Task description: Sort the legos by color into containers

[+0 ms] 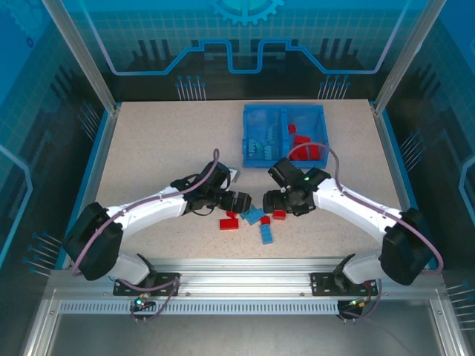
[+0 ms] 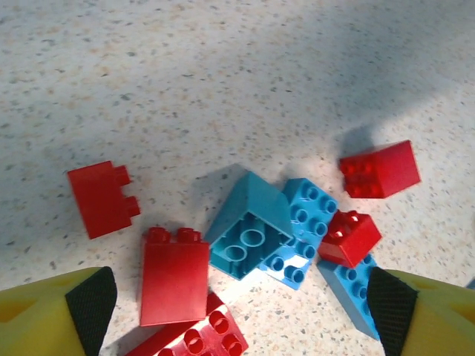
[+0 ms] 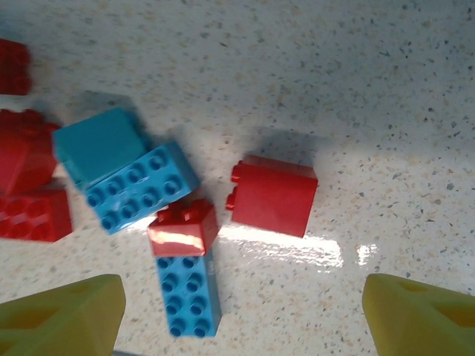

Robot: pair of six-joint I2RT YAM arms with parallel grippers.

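Wide open and holding nothing, the left gripper (image 2: 241, 315), yellow fingers (image 2: 41, 319) with black pads at the 2 lower corners of its wrist view, low over the speckled desk (image 2: 223, 74). Just beyond the tips, a loose pile of legos (image 1: 252, 217): a tall red brick (image 2: 174, 276) lying flat, a light blue brick (image 2: 249, 226) tipped over with hollow underside up, a small red brick (image 2: 350, 237) perched on other blue ones, 2 more red ones lying apart at either side.

Likewise spread wide with nothing in its grasp, the right gripper (image 3: 245, 319). Ahead of it a long blue brick (image 3: 187, 293) with a red one over its far end, and a lone red brick (image 3: 273, 195) just beside, not touching.

From above, both grippers facing each other across that same pile, near the middle of the desk toward the near edge. Farther back and slightly right, the blue bin (image 1: 267, 108): light blue pieces in the left compartment (image 1: 256, 124), red pieces in the right compartment (image 1: 315, 119).
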